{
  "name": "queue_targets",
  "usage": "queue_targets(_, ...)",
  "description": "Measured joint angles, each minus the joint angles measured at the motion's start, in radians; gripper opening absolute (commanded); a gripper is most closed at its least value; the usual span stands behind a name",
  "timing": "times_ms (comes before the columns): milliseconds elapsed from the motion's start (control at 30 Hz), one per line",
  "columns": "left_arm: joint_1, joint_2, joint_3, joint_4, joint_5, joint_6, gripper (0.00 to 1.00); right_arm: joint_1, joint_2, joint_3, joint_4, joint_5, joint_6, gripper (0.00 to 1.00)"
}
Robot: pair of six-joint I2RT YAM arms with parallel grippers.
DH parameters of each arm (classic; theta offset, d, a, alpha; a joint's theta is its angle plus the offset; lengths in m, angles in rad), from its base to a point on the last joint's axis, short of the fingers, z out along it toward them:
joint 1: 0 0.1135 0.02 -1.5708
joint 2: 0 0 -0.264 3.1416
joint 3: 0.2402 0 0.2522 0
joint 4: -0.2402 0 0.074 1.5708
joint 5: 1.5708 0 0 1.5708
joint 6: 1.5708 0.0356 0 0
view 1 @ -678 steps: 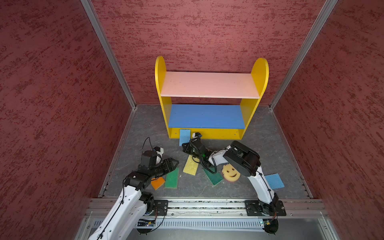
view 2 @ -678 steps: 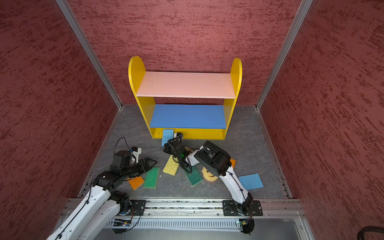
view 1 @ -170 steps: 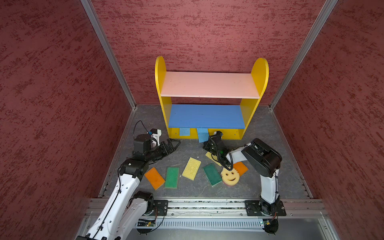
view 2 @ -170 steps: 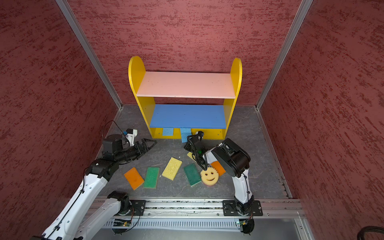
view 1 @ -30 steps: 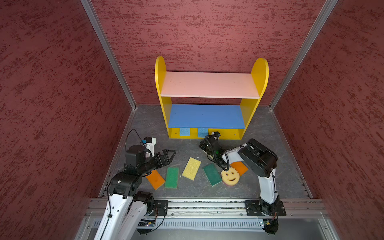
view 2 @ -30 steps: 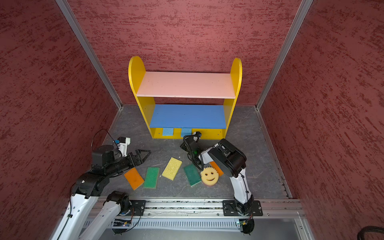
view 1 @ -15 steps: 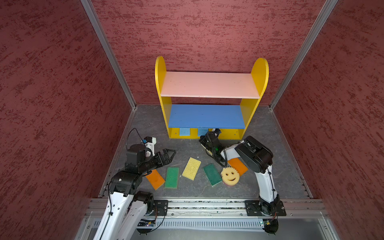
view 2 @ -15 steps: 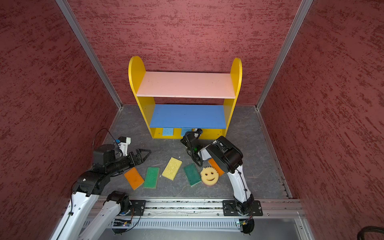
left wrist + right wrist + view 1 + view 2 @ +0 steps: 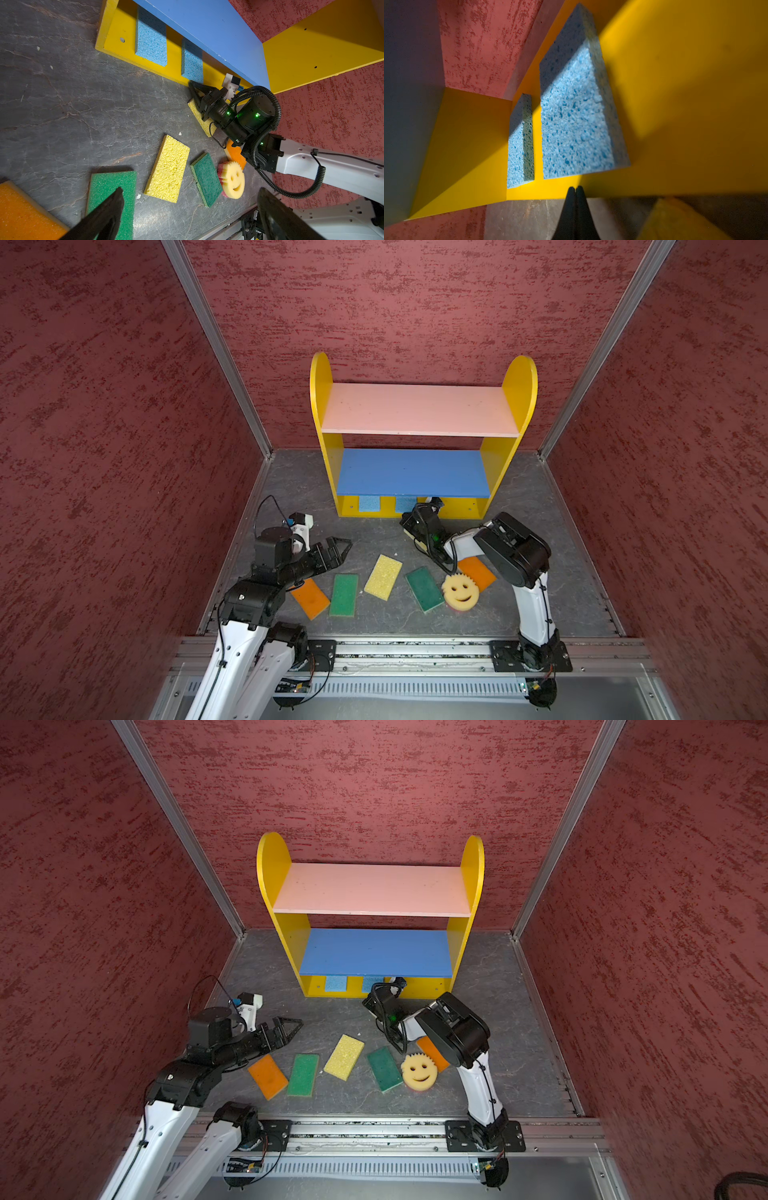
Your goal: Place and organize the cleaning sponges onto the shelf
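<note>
on the shelf (image 9: 457,508) base, two blue sponges (image 9: 577,124) lie side by side; the right gripper (image 9: 575,189) sits pinched closed and empty at its front edge. the left gripper (image 9: 341,543) hangs with jaws spread wide near the orange sponge (image 9: 311,598), likely the next pick: lower, then close.

The grey bench (image 9: 374,537) carries the shelf (image 9: 415,410) at the back. On its yellow base a blue sponge (image 9: 369,503) and another blue sponge (image 9: 405,503) lie side by side, apart. Before it on the bench lie an orange sponge (image 9: 311,598), a green sponge (image 9: 344,595), a yellow sponge (image 9: 383,576), a darker green sponge (image 9: 424,588) and the smiley sponge (image 9: 459,592), just beside a second orange sponge (image 9: 478,572); a second yellow sponge (image 9: 204,126) lies near the shelf's base.
</note>
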Motion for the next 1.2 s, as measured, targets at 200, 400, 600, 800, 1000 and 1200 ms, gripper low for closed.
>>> queue_targets(200,0.0,0.018,0.0,0.001,0.0,0.0,1.0,-0.003,-0.108,-0.001,-0.248,-0.042,-0.098,0.0)
queue_targets(400,0.0,0.033,0.0,0.015,0.0,-0.002,1.0,-0.005,-0.198,0.0,-0.472,-0.09,-0.229,0.23)
queue_targets(600,0.003,0.066,-0.008,0.056,0.001,-0.013,1.0,0.0,-0.388,0.002,-0.545,-0.095,-0.362,0.41)
queue_targets(800,0.017,0.095,-0.01,0.084,0.003,-0.021,1.0,-0.001,-0.493,-0.026,-0.616,-0.074,-0.428,0.49)
queue_targets(1000,0.036,0.112,-0.018,0.117,0.013,-0.043,1.0,-0.001,-0.502,-0.063,-0.701,-0.04,-0.452,0.58)
queue_targets(1200,0.052,0.123,-0.031,0.123,0.024,-0.058,1.0,-0.001,-0.502,-0.089,-0.721,-0.032,-0.455,0.62)
